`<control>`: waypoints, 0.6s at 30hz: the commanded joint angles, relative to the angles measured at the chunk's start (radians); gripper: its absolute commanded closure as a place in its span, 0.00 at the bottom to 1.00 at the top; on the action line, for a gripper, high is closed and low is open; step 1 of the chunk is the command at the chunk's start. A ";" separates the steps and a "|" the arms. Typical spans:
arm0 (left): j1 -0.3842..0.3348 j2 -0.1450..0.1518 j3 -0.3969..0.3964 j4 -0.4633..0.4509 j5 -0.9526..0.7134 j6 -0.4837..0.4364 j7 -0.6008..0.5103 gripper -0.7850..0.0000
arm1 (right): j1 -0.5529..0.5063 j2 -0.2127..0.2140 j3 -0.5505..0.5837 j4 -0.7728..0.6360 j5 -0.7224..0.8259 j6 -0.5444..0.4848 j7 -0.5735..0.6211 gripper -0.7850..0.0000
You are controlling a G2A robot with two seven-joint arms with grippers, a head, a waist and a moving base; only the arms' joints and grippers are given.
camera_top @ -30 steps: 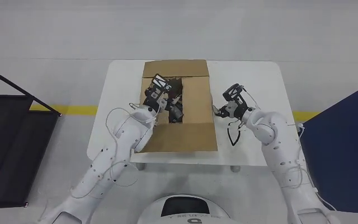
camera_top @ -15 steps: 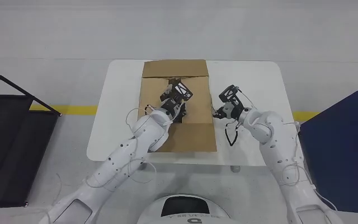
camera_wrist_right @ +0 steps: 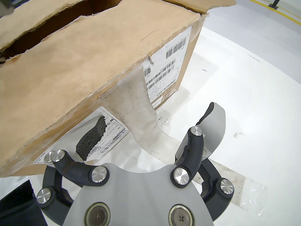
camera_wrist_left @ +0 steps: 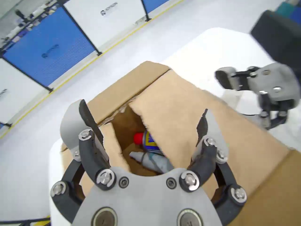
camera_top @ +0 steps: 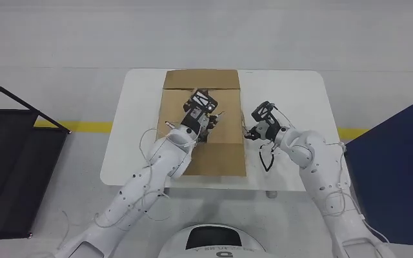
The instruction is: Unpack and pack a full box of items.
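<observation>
The robot's left end effector [camera_wrist_left: 143, 109] hangs with its fingers spread and nothing between them, directly over the narrow opening of a single cardboard box [camera_top: 216, 160] on the white bench [camera_wrist_right: 235, 71]. Just below it, in the gap between the torn flaps, lie two visible items: one spray can [camera_wrist_left: 147, 141] with a red cap and one grey tube [camera_wrist_left: 154, 162], touching each other, the can partly under the flap on the side towards the other arm. Off to that side the right end effector [camera_wrist_right: 156, 112] sits low beside the box's outer wall, also spread and empty, one finger close against the wall, though contact cannot be confirmed. One loose strip of peeled tape [camera_wrist_right: 138, 109] trails from the wall onto the bench between its fingers, near two shipping labels [camera_wrist_right: 169, 71]. Unpacking appears barely begun. The main risk is that the left fingers, spread wider than the gap, catch a ragged flap edge on the way down and crush it onto the can. The right fingers could also snag the tape and drag the box.
</observation>
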 commanded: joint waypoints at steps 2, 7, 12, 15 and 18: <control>0.021 0.007 -0.041 -0.035 0.040 -0.001 -0.091 0.00 | -0.006 0.003 0.003 -0.007 -0.005 0.004 -0.001 0.00; 0.017 0.008 -0.070 -0.060 0.010 -0.085 -0.271 0.00 | -0.006 0.005 -0.001 -0.011 -0.005 0.008 0.001 0.00; -0.026 -0.006 -0.033 -0.042 0.019 -0.095 -0.387 0.00 | -0.005 0.008 -0.005 -0.016 -0.006 0.012 -0.002 0.00; -0.058 -0.015 -0.007 -0.022 0.030 -0.129 -0.440 0.00 | -0.006 0.009 -0.006 -0.016 -0.004 0.017 -0.002 0.00; -0.094 -0.025 0.008 0.022 0.023 -0.133 -0.452 0.00 | -0.007 0.010 -0.008 -0.017 -0.001 0.020 -0.003 0.00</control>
